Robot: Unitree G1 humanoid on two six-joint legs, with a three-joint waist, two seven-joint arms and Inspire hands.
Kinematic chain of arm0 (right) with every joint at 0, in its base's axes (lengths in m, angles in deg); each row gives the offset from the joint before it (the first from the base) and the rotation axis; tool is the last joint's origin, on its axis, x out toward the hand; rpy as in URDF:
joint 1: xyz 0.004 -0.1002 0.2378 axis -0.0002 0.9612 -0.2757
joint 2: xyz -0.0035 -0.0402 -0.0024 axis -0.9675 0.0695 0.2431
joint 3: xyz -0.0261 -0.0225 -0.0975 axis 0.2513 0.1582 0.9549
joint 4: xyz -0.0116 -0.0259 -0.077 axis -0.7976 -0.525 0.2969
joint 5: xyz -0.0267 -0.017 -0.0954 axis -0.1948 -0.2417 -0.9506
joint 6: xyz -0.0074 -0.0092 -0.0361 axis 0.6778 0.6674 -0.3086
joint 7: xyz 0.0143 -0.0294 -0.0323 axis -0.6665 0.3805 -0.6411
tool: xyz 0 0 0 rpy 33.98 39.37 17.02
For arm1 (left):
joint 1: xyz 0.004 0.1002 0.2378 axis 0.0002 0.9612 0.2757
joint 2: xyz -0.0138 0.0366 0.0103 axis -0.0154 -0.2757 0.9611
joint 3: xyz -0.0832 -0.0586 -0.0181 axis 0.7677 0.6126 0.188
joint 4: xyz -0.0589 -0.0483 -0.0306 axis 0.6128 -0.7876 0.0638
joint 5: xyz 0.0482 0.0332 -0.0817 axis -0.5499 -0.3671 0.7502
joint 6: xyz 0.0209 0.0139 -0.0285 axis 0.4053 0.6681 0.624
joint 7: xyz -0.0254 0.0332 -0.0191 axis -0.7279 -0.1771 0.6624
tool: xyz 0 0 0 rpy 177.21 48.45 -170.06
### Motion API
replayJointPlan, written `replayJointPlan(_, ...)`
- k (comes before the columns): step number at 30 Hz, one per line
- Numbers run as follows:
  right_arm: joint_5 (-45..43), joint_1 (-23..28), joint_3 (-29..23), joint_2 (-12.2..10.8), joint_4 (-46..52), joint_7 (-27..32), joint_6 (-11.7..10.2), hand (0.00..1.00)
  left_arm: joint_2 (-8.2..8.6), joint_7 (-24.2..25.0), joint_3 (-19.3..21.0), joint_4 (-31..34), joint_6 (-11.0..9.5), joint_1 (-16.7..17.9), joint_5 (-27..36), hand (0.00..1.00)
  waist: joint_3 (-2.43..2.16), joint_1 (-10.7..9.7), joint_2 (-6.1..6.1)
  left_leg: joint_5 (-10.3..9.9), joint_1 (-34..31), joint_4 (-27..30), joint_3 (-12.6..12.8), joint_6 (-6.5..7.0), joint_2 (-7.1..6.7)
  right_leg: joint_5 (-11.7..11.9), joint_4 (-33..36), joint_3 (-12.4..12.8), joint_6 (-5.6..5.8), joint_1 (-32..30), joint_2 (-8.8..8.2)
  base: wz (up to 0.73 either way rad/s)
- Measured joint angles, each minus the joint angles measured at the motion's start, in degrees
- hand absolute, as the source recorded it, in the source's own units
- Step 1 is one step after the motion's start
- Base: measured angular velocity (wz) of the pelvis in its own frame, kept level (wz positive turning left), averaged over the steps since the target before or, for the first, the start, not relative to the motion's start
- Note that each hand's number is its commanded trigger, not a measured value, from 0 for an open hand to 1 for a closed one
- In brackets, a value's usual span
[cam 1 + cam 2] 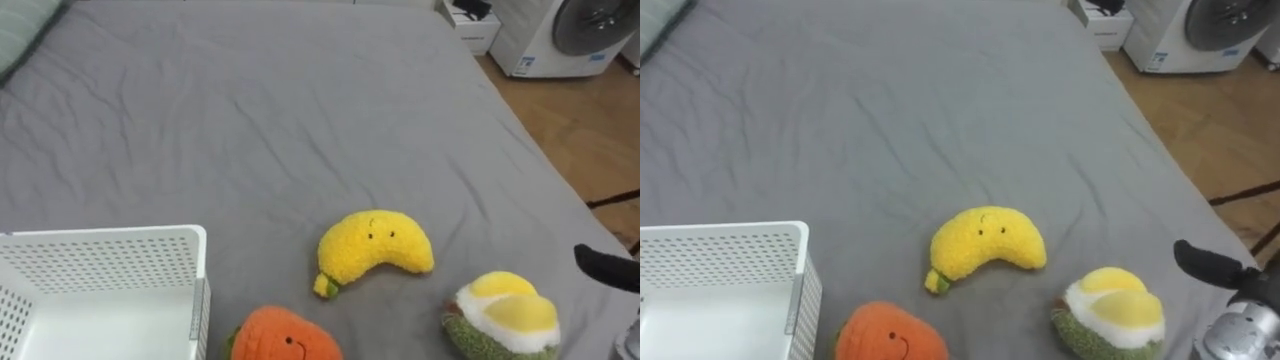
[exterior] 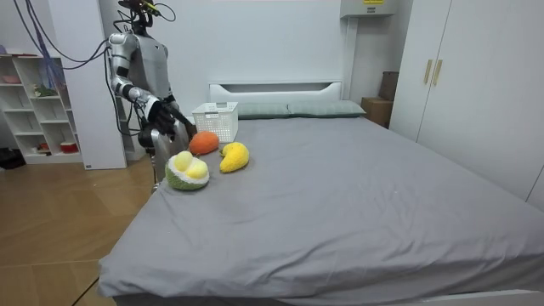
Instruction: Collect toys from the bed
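Three plush toys lie on the grey bed [image 1: 300,120] near its front edge. A yellow banana [image 1: 375,252] is in the middle. An orange round toy [image 1: 288,338] lies just right of the basket. A green, white and yellow durian-like toy [image 1: 503,318] is further right. My right hand [image 1: 1212,266] comes in at the lower right, just right of the durian toy and apart from it, with a dark finger stretched out and nothing in it. In the room view I stand at the bedside on the room view's left, the right hand [image 2: 176,121] held beside the toys.
A white perforated basket [image 1: 110,245] stands on the bed at the lower left, with nothing seen inside. The bed's right edge drops to a wooden floor [image 1: 590,120]. A white washing machine [image 1: 565,35] stands at the far right. Pillows [image 2: 289,109] lie at the headboard.
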Motion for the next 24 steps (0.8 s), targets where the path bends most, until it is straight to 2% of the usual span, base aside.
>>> replayJointPlan(3, -4.9, 0.0, 1.9, -0.2, 1.3, -1.5, 0.0, 0.00, 0.18, 0.0, -0.6, 0.0, -0.4, -0.1, -0.1, 0.00, 0.01, 0.8, 0.43, 0.0, -0.1, 0.0, 0.0, 0.01, -0.03, 0.1, 0.0, -0.1, 0.01, -0.1, 0.00, 0.00)
replayJointPlan(8, -7.7, -1.4, 3.3, -0.2, 2.4, -3.7, 0.0, 0.00, 0.19, 0.3, -1.7, 0.1, -0.6, 0.0, -0.3, 0.00, -0.06, 0.9, 1.11, 0.0, -0.5, 0.0, 0.0, -0.01, 0.00, 0.1, -0.2, -0.7, 0.00, -0.2, -0.07, 0.03)
replayJointPlan(14, -11.1, -1.3, 7.3, 0.0, -0.2, -11.5, 0.1, 0.00, 0.30, 0.5, -1.9, 0.1, -1.0, 0.0, -0.5, 0.00, -0.08, 1.0, 0.95, 0.1, -0.5, 0.0, 0.0, -0.02, 0.04, 0.1, 0.0, -0.6, -0.07, 0.0, -0.05, 0.01)
replayJointPlan(18, -11.4, -1.1, 9.0, -0.1, -3.4, -19.4, 2.5, 0.00, 0.28, 0.7, -1.5, 0.4, -0.9, 0.0, -0.6, 0.00, -0.03, 1.0, 0.70, 0.1, -0.2, 0.0, -0.1, -0.01, 0.02, 0.1, 0.0, -0.6, -0.08, 0.3, -0.09, 0.00)
replayJointPlan(22, -14.3, -1.3, 9.8, 0.1, -5.9, -24.2, 3.9, 0.00, 0.04, 1.2, -1.4, 0.4, -0.8, 0.1, -0.7, 0.00, 0.07, 1.4, 0.25, 0.1, -0.2, 0.0, -0.1, -0.02, 0.01, 0.1, -0.1, -0.6, -0.07, 0.3, -0.08, 0.00)
replayJointPlan(24, -17.4, -1.6, 10.8, 0.1, -9.9, -27.4, 4.5, 0.00, -0.03, 1.2, -1.4, 0.2, -0.3, -0.3, -1.1, 0.00, -0.01, 2.0, -0.49, 0.1, -0.2, 0.0, -0.1, -0.02, 0.01, 0.1, -0.1, -0.5, -0.07, 0.3, -0.08, 0.00)
